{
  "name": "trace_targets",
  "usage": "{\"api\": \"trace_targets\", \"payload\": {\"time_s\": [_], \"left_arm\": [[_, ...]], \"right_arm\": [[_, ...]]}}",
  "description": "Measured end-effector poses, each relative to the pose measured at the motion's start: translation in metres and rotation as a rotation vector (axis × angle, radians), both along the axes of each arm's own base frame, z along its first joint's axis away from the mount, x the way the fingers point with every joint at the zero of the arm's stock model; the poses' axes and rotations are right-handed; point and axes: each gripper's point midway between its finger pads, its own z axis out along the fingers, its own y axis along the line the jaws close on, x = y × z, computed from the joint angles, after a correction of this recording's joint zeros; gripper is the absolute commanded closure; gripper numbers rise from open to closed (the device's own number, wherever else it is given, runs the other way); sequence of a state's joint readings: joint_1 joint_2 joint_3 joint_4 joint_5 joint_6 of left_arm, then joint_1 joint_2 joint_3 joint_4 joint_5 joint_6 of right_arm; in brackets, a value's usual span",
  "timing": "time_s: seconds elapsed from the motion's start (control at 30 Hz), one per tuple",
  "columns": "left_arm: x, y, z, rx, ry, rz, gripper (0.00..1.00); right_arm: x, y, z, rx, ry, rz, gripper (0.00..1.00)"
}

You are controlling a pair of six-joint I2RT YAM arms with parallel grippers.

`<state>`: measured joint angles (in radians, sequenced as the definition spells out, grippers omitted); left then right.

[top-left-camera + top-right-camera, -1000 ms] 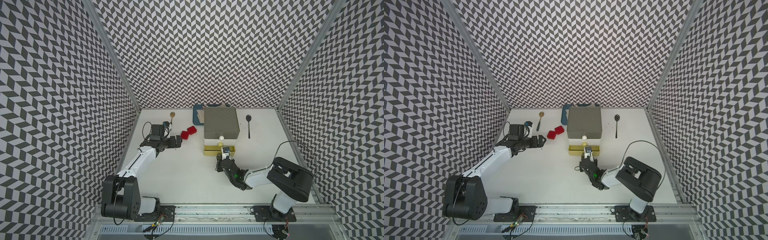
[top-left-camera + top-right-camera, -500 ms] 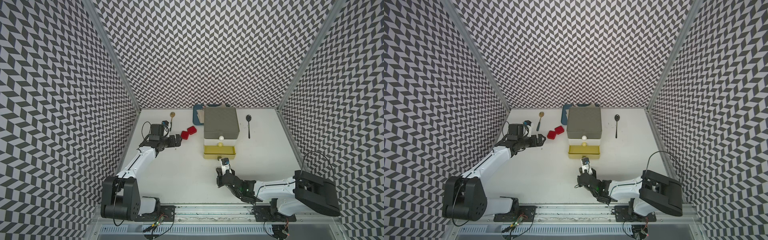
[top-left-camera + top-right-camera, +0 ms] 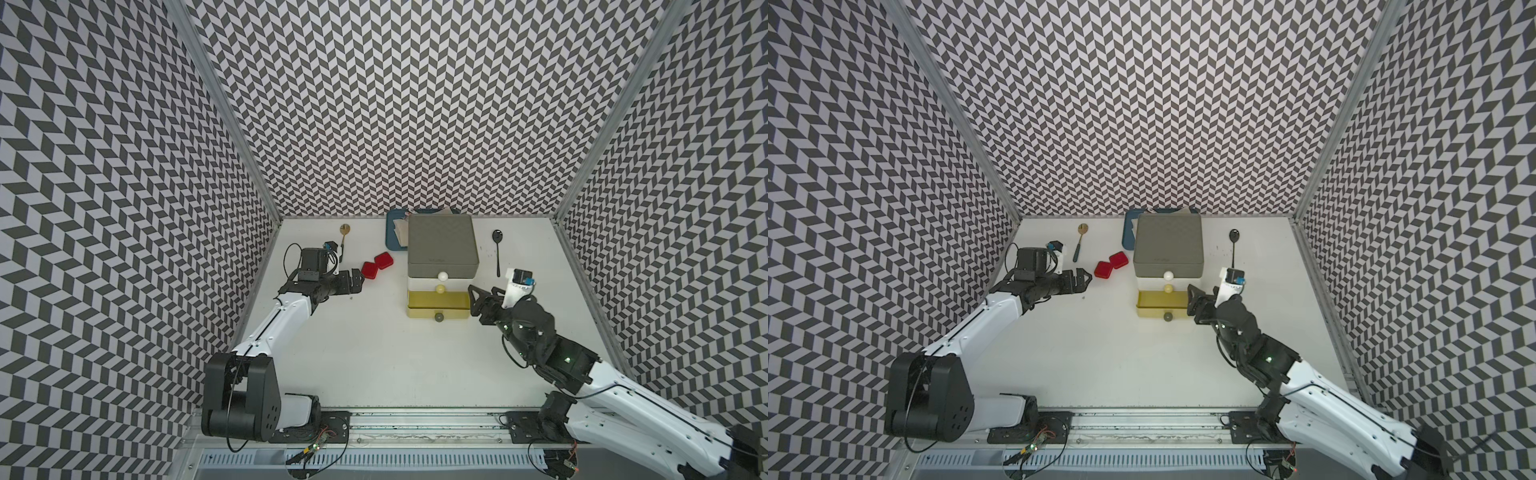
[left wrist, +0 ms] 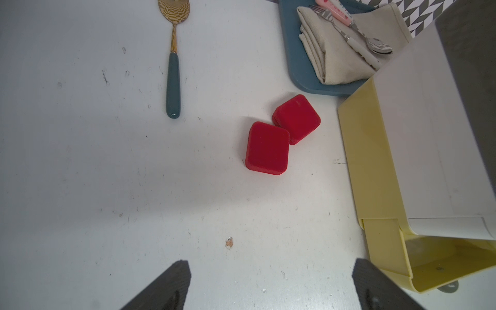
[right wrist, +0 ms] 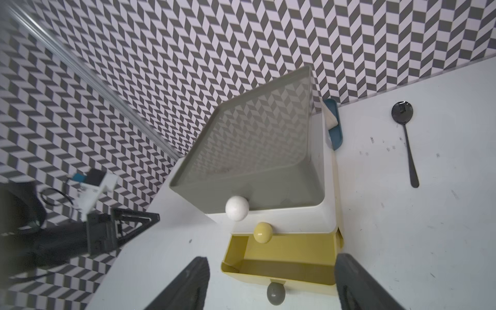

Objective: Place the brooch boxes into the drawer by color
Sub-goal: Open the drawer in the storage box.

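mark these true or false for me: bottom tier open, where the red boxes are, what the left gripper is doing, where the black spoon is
1. The yellow bottom tier of the drawer is pulled out. True.
2. A red box lies inside the yellow tier. False: both red boxes lie on the table, on the left arm's side of the drawer, and the tier looks empty.
3. The two red boxes touch each other. True.
4. The left gripper holds a red box. False: the left gripper has its jaws open and empty, short of the boxes.
5. The black spoon lies in the blue tray. False: the black spoon lies on the table on the right arm's side of the drawer; the blue tray is behind the drawer.
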<state>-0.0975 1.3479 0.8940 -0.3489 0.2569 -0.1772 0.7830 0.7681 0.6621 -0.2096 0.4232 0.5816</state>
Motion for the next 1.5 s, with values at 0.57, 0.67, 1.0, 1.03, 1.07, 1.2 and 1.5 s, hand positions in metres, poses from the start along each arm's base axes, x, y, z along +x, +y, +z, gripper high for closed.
{"api": "trace_targets", "payload": {"time_s": [0.57, 0.67, 1.0, 1.03, 1.07, 1.2, 1.5], "left_arm": [[-0.001, -0.005, 0.002, -0.033, 0.004, -0.006, 0.00], [-0.001, -0.005, 0.002, -0.035, 0.005, -0.007, 0.00], [-0.001, -0.005, 0.001, -0.037, 0.007, -0.005, 0.00], [-0.001, -0.005, 0.001, -0.037, 0.007, -0.005, 0.00], [-0.001, -0.005, 0.001, -0.037, 0.007, -0.005, 0.00], [-0.001, -0.005, 0.001, -0.036, 0.007, -0.005, 0.00], [-0.001, -0.005, 0.001, -0.036, 0.007, -0.005, 0.00]], "right_arm": [[0.014, -0.025, -0.111, -0.198, 0.495, 0.113, 0.48], [0.025, -0.022, -0.111, -0.190, 0.485, 0.130, 0.53], [0.044, -0.015, -0.144, -0.172, 0.499, 0.155, 0.59], [0.046, -0.017, -0.147, -0.158, 0.490, 0.147, 0.59], [0.047, -0.019, -0.151, -0.150, 0.486, 0.140, 0.59], [0.053, -0.028, -0.164, -0.130, 0.492, 0.106, 0.59], [0.063, -0.027, -0.180, -0.130, 0.519, 0.096, 0.59]]}}
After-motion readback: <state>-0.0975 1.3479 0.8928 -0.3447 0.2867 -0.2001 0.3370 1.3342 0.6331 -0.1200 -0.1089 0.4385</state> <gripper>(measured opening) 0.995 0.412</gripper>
